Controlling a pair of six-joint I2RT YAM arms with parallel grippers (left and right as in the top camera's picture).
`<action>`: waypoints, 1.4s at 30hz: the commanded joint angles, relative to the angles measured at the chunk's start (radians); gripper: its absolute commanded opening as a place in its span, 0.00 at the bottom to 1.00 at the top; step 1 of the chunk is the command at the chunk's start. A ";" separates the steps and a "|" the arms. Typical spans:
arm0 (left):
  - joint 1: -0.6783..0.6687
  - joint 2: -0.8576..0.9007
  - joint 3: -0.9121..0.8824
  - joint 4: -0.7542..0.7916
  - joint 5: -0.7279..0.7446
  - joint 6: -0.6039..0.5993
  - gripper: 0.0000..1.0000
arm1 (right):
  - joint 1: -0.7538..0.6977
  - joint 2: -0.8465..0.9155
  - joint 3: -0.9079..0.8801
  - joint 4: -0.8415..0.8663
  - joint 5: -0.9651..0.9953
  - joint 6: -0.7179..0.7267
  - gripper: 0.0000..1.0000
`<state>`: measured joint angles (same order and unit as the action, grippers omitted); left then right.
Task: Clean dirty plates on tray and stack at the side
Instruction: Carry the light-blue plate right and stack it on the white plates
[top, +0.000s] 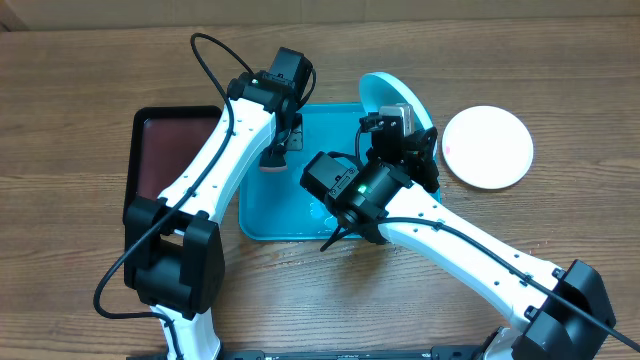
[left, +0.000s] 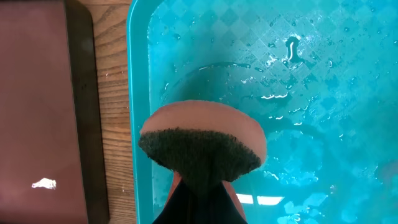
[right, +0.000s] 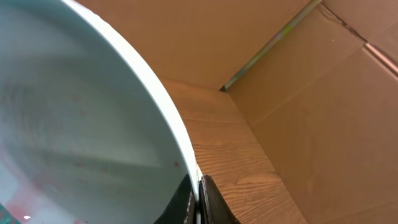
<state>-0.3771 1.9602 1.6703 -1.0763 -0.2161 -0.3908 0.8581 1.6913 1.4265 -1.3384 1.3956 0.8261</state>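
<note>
My right gripper (top: 412, 128) is shut on the rim of the pale cyan plate (top: 385, 92) and holds it tilted up over the far right of the turquoise tray (top: 262, 222). In the right wrist view the plate (right: 74, 130) fills the left side with faint red specks, and the jaws (right: 200, 198) pinch its edge. My left gripper (top: 275, 150) is shut on a pink sponge with a dark scrub face (left: 202, 140), held over the wet tray floor (left: 298, 93) near its left rim. The white plate (top: 487, 147) lies flat on the table right of the tray. The yellow-green-rimmed plate is out of view.
A black tray with a dark-red inside (top: 165, 150) lies left of the turquoise tray; it also shows in the left wrist view (left: 37, 106). Cardboard walls (right: 323, 81) stand behind the table. Water droplets sit on the tray floor.
</note>
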 joint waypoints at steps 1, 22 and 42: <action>0.008 -0.002 -0.005 0.003 0.008 -0.017 0.04 | 0.005 -0.034 0.007 0.001 0.051 0.026 0.04; 0.006 -0.002 -0.005 -0.001 0.031 -0.014 0.04 | -0.585 -0.031 -0.043 0.380 -1.477 -0.437 0.04; 0.006 -0.002 -0.005 0.008 0.053 -0.014 0.04 | -1.266 0.111 -0.137 0.448 -1.610 -0.429 0.04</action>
<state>-0.3771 1.9602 1.6703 -1.0725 -0.1818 -0.3908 -0.3939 1.7584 1.3178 -0.9005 -0.2050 0.4175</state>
